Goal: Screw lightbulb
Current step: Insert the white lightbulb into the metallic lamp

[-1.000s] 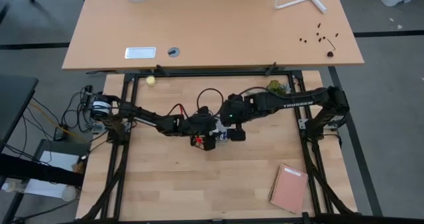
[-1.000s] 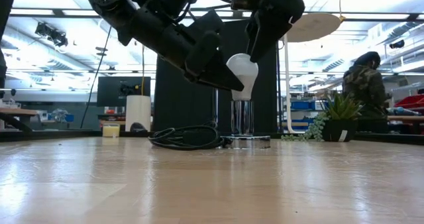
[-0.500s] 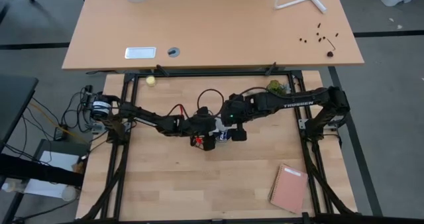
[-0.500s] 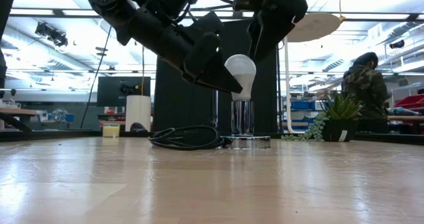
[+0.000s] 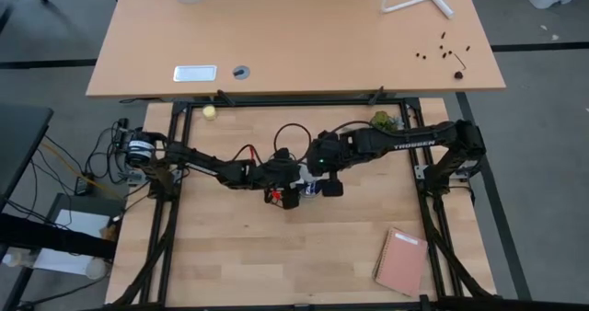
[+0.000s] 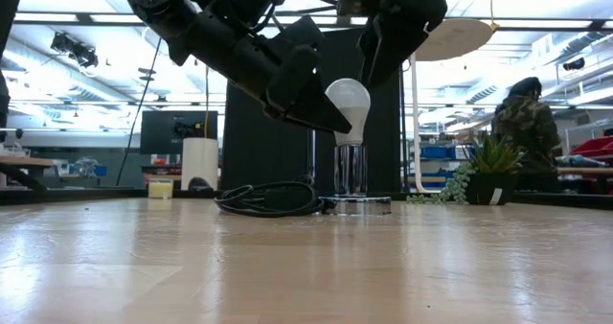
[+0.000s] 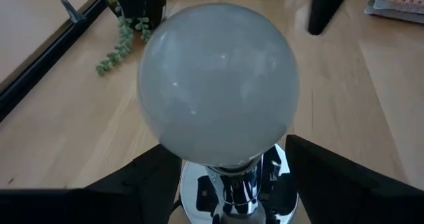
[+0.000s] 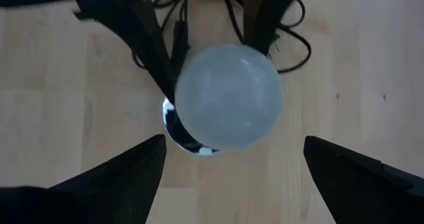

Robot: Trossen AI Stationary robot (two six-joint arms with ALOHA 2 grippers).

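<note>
Here, left gripper (image 6: 326,113) low-angled — gripping lightbulb (image 6: 349,102)

Lightbulb (image 6: 348,101): frosted white globe, smooth, matt. Socket (image 6: 351,171): polished chrome metal, mirror-glossy. Cord (image 6: 270,198): black, rubbery, slightly shiny. Surface (image 6: 306,266): pale wood planks, smooth satin finish. Left hand (image 7: 225,184) and right hand (image 8: 228,174): dark matt fingers.
</note>
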